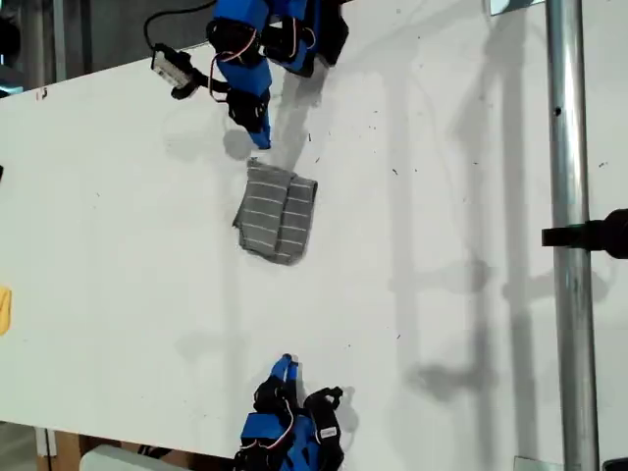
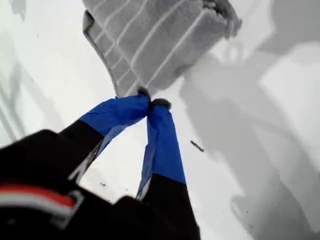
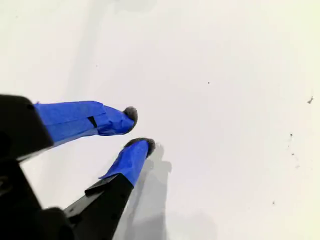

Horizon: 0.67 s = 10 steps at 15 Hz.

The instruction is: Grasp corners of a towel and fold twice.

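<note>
The towel (image 1: 278, 213) lies near the middle of the white table (image 1: 118, 255), already folded into a compact, slightly lopsided rectangle. A ridge runs down it where one layer overlaps another, and the pale stripes run across it. In the first wrist view, layered edges show along one side of the towel (image 2: 160, 40), which suggests more than one fold, though you cannot count the layers for certain. Some corners stick out of the stack, so you can pick them out singly.

Your first gripper (image 1: 261, 137) is at the top of the exterior view, just beyond the towel's upper edge. Its blue-taped jaws are pressed together with nothing between them, the tips (image 2: 152, 104) just short of the cloth and, as far as you can tell, not touching it.

Your second gripper (image 1: 286, 364) is at the bottom of the exterior view, well apart from the towel. Its jaws stand slightly apart over bare table (image 3: 225, 100), holding nothing.

Judging from this, the folding looks essentially finished; at most, a little squaring of the uneven edges remains.
</note>
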Tool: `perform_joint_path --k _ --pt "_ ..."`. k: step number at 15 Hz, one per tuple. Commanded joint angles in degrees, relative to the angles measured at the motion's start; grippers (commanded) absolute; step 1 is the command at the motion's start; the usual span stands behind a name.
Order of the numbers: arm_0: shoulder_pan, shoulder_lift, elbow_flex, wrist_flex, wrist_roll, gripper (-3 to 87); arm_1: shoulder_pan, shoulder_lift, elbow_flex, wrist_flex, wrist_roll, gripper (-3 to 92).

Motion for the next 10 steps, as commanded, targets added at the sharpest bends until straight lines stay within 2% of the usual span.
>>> perform_joint_path --k 1,2,4,10 --pt "-0.4 0.4 0.4 0.2 20.0 8.0 -1.0 18.6 7.3 11.9 3.9 -0.3" --pt "-0.1 0.4 0.5 -0.1 35.3 7.3 -2.0 17.8 8.4 12.7 4.4 -0.3" --pt "-0.2 0.4 0.6 -0.5 36.7 7.1 -5.4 18.0 8.2 16.0 11.6 0.3" --pt "-0.3 0.4 0.6 -0.5 36.7 7.1 4.1 18.0 8.3 16.0 11.0 2.5"
